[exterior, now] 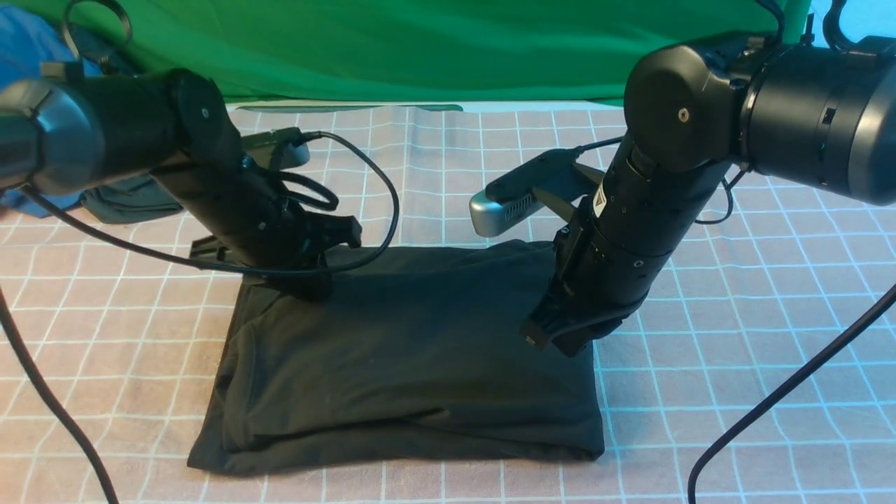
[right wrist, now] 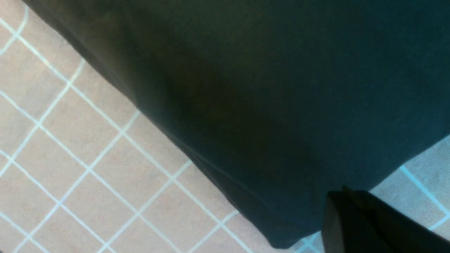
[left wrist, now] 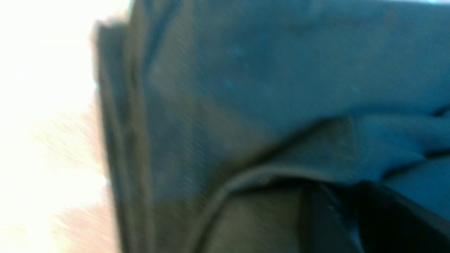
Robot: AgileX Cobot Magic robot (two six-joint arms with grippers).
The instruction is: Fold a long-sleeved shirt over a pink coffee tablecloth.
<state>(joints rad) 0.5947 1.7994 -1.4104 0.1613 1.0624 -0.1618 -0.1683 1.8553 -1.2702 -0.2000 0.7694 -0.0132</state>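
The black long-sleeved shirt (exterior: 406,350) lies folded into a thick rectangle on the pink coffee tablecloth (exterior: 735,315); its logo is hidden. My left gripper (exterior: 308,283) is down on the shirt's far left corner. The left wrist view is blurred: shirt folds (left wrist: 263,105) fill it, dark fingers (left wrist: 330,218) show beside a fold, and the gap between them cannot be made out. My right gripper (exterior: 556,337) is at the shirt's right edge. In the right wrist view its fingers (right wrist: 337,214) are pressed together over the shirt's (right wrist: 263,88) edge and the tablecloth (right wrist: 88,147), and I see no cloth between them.
A green cloth (exterior: 420,49) hangs behind the table. A dark grey-green garment (exterior: 133,199) and a blue garment (exterior: 28,42) lie at the far left behind my left arm. Black cables (exterior: 791,385) cross the tablecloth near both front corners.
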